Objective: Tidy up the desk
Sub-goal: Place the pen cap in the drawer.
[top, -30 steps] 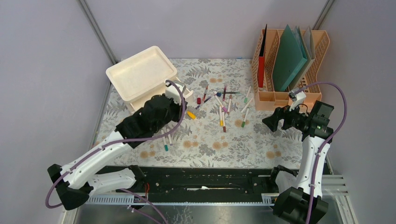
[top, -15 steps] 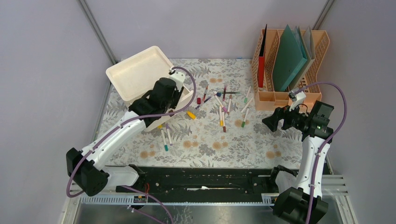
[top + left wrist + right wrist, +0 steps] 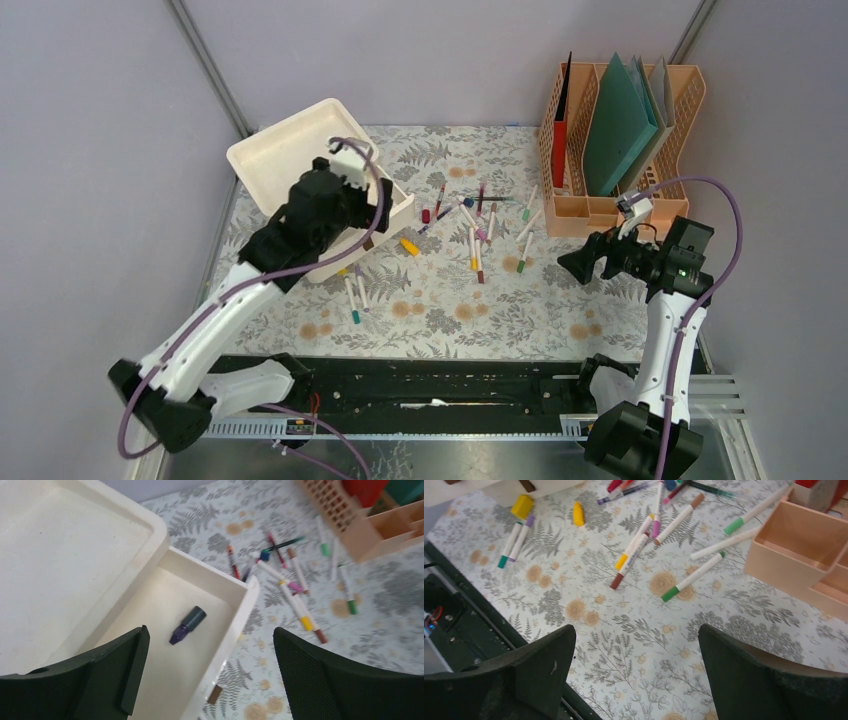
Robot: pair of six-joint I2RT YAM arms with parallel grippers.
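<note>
1. The desk (image 3: 450,310) is the leafy-cloth top under both arms. The loose markers (image 3: 476,240) are scattered across its middle, between the white tray (image 3: 75,555) and the orange organizer (image 3: 620,212).
2. The left gripper (image 3: 210,632) hangs over the tray's open drawer (image 3: 165,680) with its jaws spread wide and nothing in them. A dark stubby piece (image 3: 187,625) lies loose in the drawer right below.
3. The right gripper (image 3: 636,630) is also wide open and empty, above bare cloth. The green-tipped marker (image 3: 694,576) lies just ahead of it, long axis diagonal across the jaws, so I'd guess the right arm is the nearer one for it.
4. The tray's top level has nothing in it. The organizer holds folders (image 3: 615,125), and its front cubby (image 3: 794,545) looks empty.
</note>
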